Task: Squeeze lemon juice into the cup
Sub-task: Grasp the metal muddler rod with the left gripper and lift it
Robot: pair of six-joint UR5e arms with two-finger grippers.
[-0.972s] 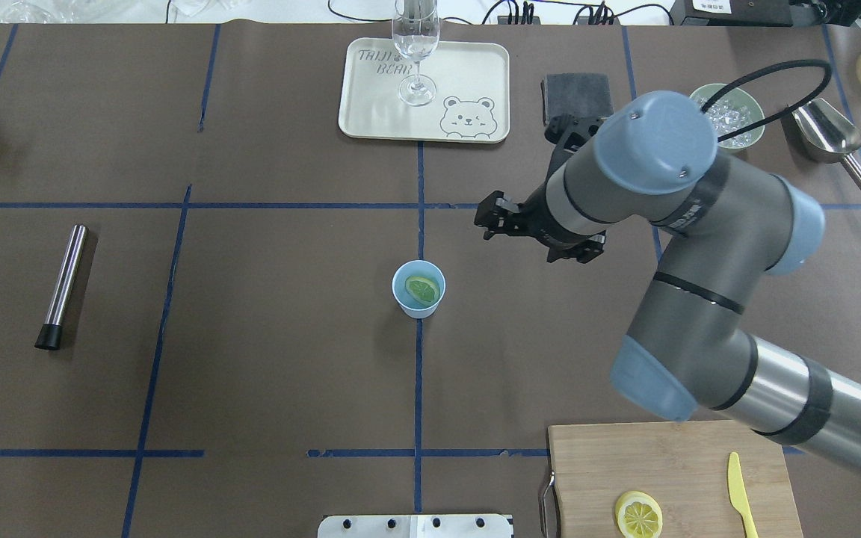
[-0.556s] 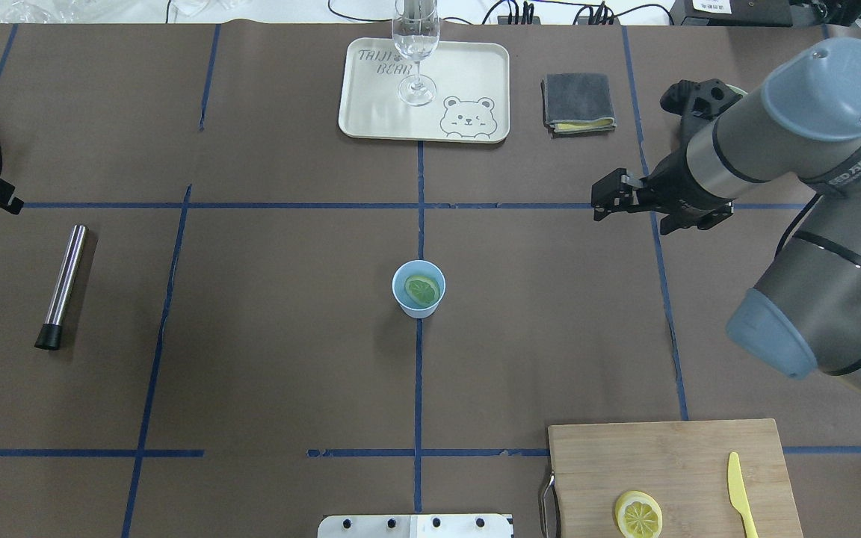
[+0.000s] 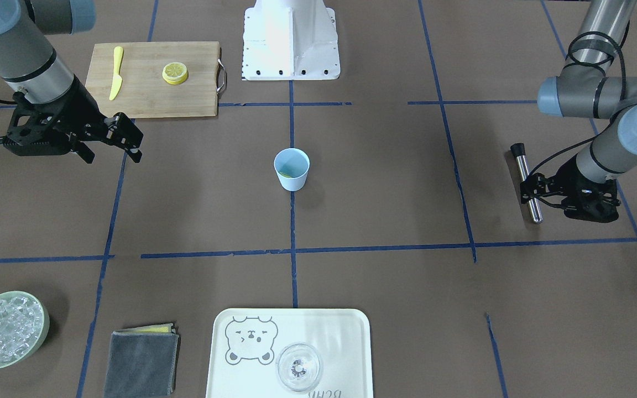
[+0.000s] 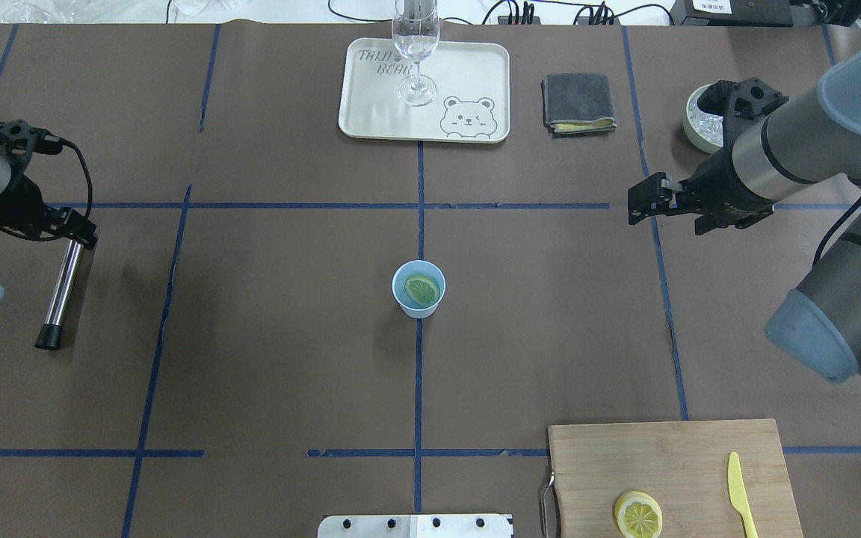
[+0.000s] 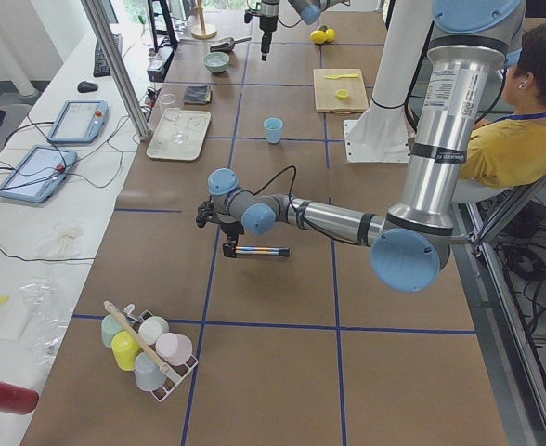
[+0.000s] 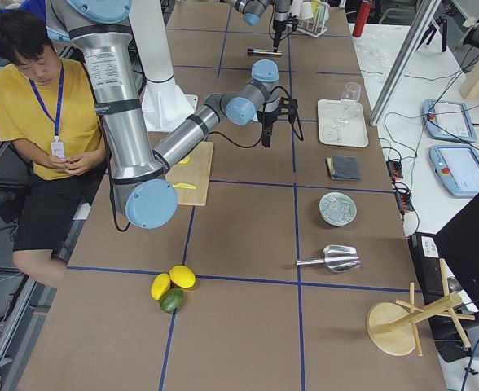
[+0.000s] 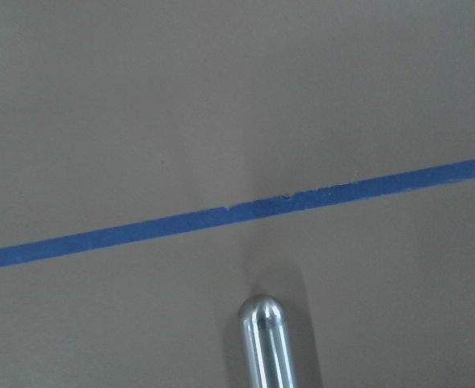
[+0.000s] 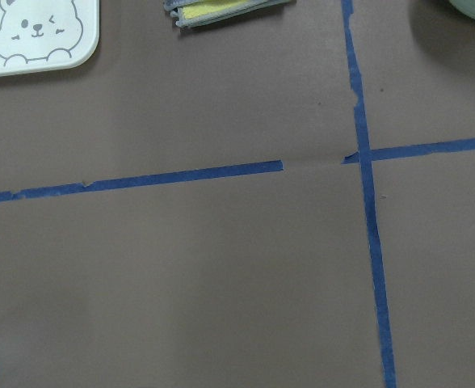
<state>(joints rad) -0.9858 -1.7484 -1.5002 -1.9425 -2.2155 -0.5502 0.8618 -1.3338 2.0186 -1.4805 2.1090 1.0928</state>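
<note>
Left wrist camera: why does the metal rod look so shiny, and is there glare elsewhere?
Left wrist view: the metal rod sits close, slightly soft, a bright highlight on its rounded tip. Front-facing view: the white robot base is washed out by glare; the cup casts only a faint, diffuse shadow.

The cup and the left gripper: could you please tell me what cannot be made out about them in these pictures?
- The lemon: in the front-facing view the wall of the cup hides all but a sliver of it.
- The left gripper: its fingers are absent from the left wrist view, which shows only the steel rod.
</note>
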